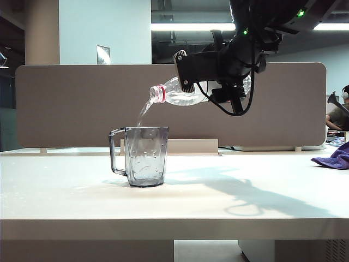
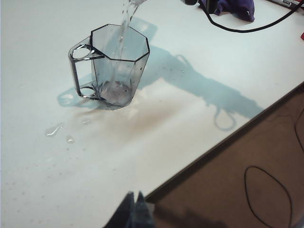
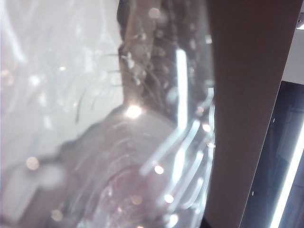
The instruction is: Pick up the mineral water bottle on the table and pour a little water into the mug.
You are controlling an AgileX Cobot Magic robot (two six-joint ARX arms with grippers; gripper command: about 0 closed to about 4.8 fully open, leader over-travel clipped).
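Observation:
The mineral water bottle (image 1: 182,94) lies almost level in the air, its red-ringed neck pointing left over the mug (image 1: 144,155). A thin stream of water (image 1: 144,112) falls from its mouth into the mug. My right gripper (image 1: 192,82) is shut on the bottle's body. In the right wrist view the clear bottle (image 3: 142,142) fills the picture and hides the fingers. The grey-tinted mug (image 2: 116,66) stands upright on the table (image 2: 142,142), handle to the left, with the stream (image 2: 124,23) entering it. My left gripper (image 2: 134,209) is shut and holds nothing, over the table's front edge, well short of the mug.
Spilled drops (image 2: 54,129) lie on the table beside the mug. A purple cloth (image 1: 335,158) sits at the far right, with a black cable (image 2: 247,28) next to it. A beige partition (image 1: 82,103) closes the back. The table's front edge (image 2: 228,137) runs close to my left gripper.

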